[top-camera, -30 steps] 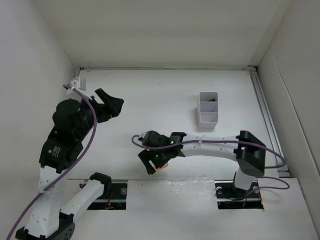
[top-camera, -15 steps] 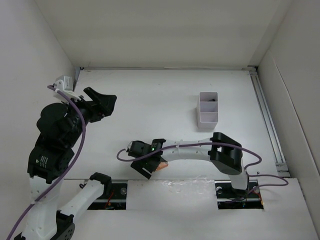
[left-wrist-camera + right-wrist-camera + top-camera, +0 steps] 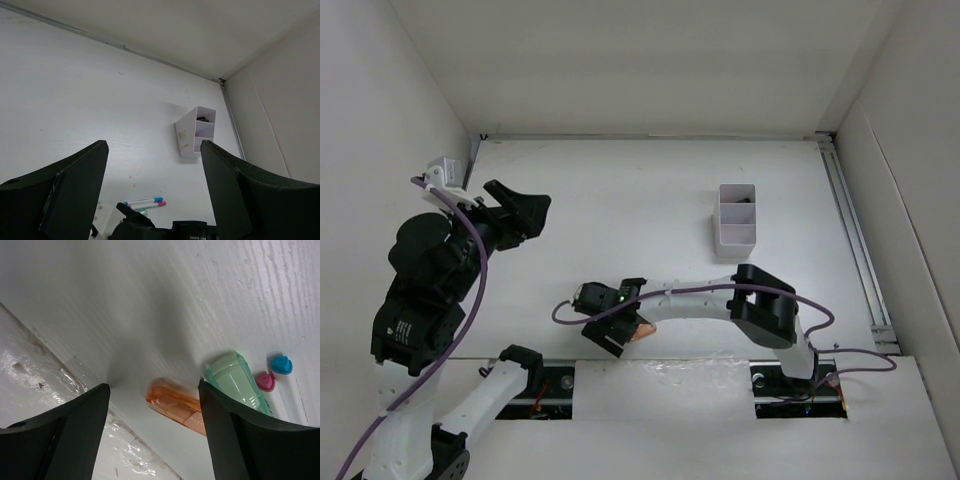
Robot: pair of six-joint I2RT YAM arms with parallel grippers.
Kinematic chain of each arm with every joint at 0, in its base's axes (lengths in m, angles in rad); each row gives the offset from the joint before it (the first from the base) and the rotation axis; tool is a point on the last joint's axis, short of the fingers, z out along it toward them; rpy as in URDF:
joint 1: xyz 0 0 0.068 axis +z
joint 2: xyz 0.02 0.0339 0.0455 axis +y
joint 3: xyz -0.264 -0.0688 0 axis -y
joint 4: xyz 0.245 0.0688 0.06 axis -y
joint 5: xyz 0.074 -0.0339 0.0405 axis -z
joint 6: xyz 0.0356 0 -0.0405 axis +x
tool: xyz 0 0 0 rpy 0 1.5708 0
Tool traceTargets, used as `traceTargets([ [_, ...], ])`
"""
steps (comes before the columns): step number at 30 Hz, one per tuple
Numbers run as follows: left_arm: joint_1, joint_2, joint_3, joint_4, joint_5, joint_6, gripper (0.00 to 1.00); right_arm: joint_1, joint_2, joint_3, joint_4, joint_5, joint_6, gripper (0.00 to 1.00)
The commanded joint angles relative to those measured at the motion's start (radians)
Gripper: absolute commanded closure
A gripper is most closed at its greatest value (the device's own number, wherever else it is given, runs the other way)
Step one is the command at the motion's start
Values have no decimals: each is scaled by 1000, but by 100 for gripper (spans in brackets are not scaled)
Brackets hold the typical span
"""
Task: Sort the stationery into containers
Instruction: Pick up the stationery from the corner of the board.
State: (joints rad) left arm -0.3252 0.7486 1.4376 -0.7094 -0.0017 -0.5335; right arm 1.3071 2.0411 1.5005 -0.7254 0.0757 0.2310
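- Reaching low toward the near edge of the white table (image 3: 650,180), the right gripper (image 3: 618,336) has its jaws spread wide apart and is clamped on nothing.
- Its wrist camera shows an orange marker (image 3: 175,407) lying flat on the table within the gap. One end is hidden behind the dark finger (image 3: 240,440) on the picture's right. Whether that finger touches the marker cannot be told.
- Just beside the orange one lies a stubby green marker (image 3: 234,376), with its lower end cut off by the same finger.
- Next to the green one are a pink cap (image 3: 265,382) and a blue cap (image 3: 281,365), both seen end-on. The bodies behind them are pale, hard to make out against the white surface, and run out of the picture.
- From above, this cluster is almost entirely covered by the right arm (image 3: 720,298). Only a sliver of orange shows beside the gripper.
- The left gripper (image 3: 530,212) is raised over the left side of the table, well apart from the markers. Its jaws are wide apart and it holds nothing.
- Its camera looks across the table and catches two pens (image 3: 145,202) lying side by side, one blue-tipped and one pink-tipped. They are partly hidden by the right arm's black housing at the bottom edge.
- The white box (image 3: 737,222) stands toward the far right of the table, well apart from both grippers. Three open compartments show from above, and the far one holds a dark item (image 3: 745,199) too small to identify.
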Motion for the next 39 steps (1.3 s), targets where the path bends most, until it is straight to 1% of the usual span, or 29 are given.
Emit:
traceTargets([
  [1, 2, -9, -8, 10, -4, 9, 28, -17, -16, -16, 1, 29, 1, 22],
  [2, 2, -9, -8, 10, -4, 9, 28, -26, -28, -41, 1, 29, 1, 22],
  [5, 2, -18, -19, 10, -4, 9, 28, -26, -38, -69, 24, 38, 20, 29],
  [6, 2, -18, -19, 10, -4, 9, 28, -26, -47, -81, 24, 38, 30, 29],
  [7, 2, -18, -19, 10, -4, 9, 28, -26, -47, -82, 33, 38, 30, 33],
  [10, 2, -18, -28, 10, 5, 9, 28, -26, -47, -91, 34, 38, 39, 38],
  [11, 2, -18, -28, 10, 5, 9, 28, -26, -47, -91, 43, 38, 39, 42],
  [12, 2, -18, -28, 19, 5, 9, 28, -26, -47, -91, 43, 38, 39, 42],
  [13, 2, -18, -28, 19, 5, 9, 28, -26, -47, -91, 43, 38, 39, 44],
  [14, 2, -18, -28, 19, 5, 9, 28, -26, -47, -100, 43, 38, 39, 49],
  [17, 2, -18, -28, 19, 5, 9, 28, -26, -47, -100, 43, 38, 39, 54],
  [20, 2, -18, -28, 19, 5, 9, 28, -26, -56, -100, 34, 38, 48, 53],
  [21, 2, -18, -28, 19, 5, 9, 28, -26, -65, -100, 24, 26, 48, 44],
  [23, 2, -18, -28, 28, 5, 9, 28, -26, -77, -100, 24, 16, 48, 35],
  [24, 2, -18, -38, 28, 5, 9, 28, -26, -87, -100, 24, 16, 48, 34],
  [28, 2, -18, -39, 28, 5, 9, 28, -35, -87, -134, 4, 16, 48, 32],
  [31, 2, -18, -39, 28, 5, 9, 28, -35, -87, -148, 14, 16, 48, 39],
  [35, 2, -18, -39, 28, 14, 9, 28, -35, -87, -157, 23, 26, 57, 58],
  [36, 2, -18, -39, 28, 14, 9, 28, -35, -87, -157, 23, 26, 57, 58],
  [38, 2, -18, -39, 37, 14, 9, 28, -35, -87, -157, 23, 26, 67, 62],
  [39, 2, -18, -39, 37, 14, 9, 28, -35, -96, -157, 23, 26, 67, 69],
])
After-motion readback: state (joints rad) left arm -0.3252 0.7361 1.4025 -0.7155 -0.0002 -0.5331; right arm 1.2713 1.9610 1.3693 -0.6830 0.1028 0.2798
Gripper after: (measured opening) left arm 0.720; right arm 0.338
